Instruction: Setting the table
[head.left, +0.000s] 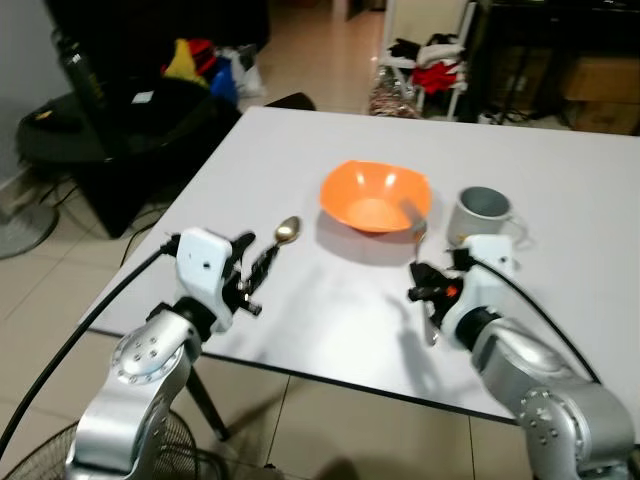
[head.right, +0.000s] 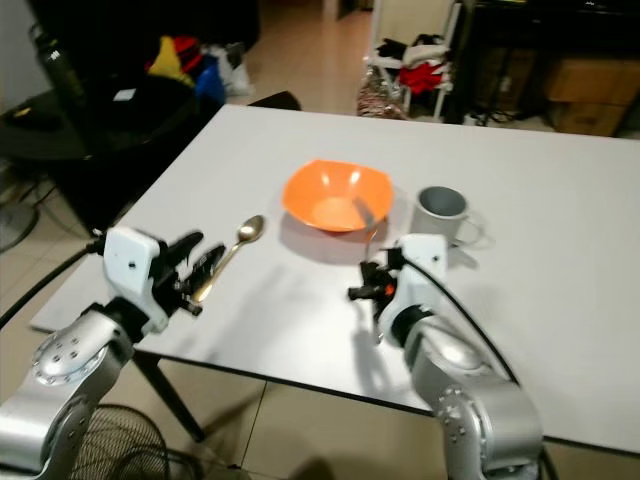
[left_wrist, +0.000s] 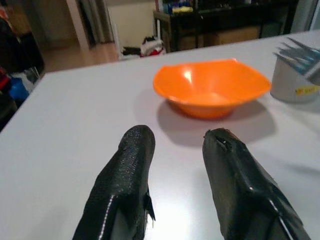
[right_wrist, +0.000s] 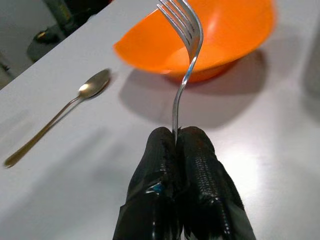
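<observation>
Right gripper (right_wrist: 176, 137) is clamped tight on the fork (right_wrist: 184, 45), mid-frame beside the orange bowl (head.left: 374, 195), probably to lay it down there. Left gripper (left_wrist: 177, 145) is spread apart, holding nothing, over the spoon (head.left: 280, 240).

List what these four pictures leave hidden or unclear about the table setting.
- Inside of the grey mug: head views show its mouth at a shallow angle, contents unclear.
- Fork handle: right wrist view, hidden between the right gripper fingers.
- Spoon handle: head views, partly covered by the left gripper.

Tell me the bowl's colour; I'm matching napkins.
Orange bowl, clearest in the left wrist view.
</observation>
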